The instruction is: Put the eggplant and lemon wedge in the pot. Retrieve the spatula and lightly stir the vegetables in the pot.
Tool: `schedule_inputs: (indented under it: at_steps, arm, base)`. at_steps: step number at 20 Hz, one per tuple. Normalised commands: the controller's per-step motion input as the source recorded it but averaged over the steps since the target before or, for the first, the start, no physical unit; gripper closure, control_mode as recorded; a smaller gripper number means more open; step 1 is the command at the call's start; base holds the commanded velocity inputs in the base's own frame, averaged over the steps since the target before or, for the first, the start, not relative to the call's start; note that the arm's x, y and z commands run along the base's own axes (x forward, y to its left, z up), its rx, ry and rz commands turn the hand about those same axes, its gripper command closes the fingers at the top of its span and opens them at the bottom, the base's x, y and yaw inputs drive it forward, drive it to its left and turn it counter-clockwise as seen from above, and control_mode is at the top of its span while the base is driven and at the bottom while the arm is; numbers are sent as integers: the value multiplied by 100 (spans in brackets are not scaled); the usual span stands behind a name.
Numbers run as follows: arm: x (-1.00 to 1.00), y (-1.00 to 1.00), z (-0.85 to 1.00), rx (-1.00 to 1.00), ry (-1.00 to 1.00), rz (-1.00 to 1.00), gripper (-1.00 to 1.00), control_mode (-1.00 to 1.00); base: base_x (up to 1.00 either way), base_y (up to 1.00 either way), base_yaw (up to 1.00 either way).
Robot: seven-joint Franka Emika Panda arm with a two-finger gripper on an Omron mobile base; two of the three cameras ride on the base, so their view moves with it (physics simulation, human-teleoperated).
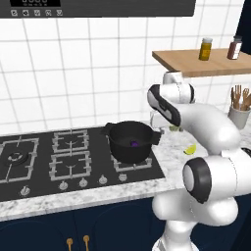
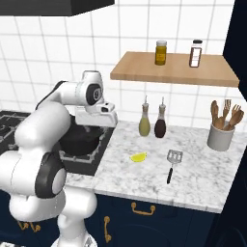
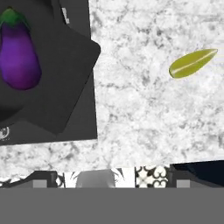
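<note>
The black pot (image 1: 128,151) stands on the stove's right front burner, and the purple eggplant (image 1: 133,144) lies inside it. In the hand view the eggplant (image 3: 17,57) lies loose at the upper left, with the pot's black side handle (image 3: 57,96) beside it. My gripper (image 2: 91,128) hovers over the pot's right edge. It is open, with its fingers spread wide at the bottom of the hand view (image 3: 111,179) and nothing between them. The lemon wedge (image 2: 139,157) lies on the marble counter right of the stove, apart from the gripper. The spatula (image 2: 172,163) lies further right, handle toward the counter's front edge.
Two bottles (image 2: 152,125) stand at the back of the counter. At the far right is a grey cup of wooden utensils (image 2: 221,137). A wooden shelf (image 2: 144,70) with two jars hangs above. The black stove (image 1: 59,157) spreads to the left of the pot.
</note>
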Motion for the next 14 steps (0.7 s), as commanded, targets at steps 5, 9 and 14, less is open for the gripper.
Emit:
schedule_inputs:
  at_steps: [5, 9, 14]
  arm:
    - [-11, -100, -5, 0, 8, -20, -100, -100]
    - [6, -100, -21, 1, 9, -17, -100, -100]
    - [43, -82, -49, 10, 4, -17, -100, -100]
  base:
    - [0, 0, 0]
    - [0, 0, 0]
    - [0, 0, 0]
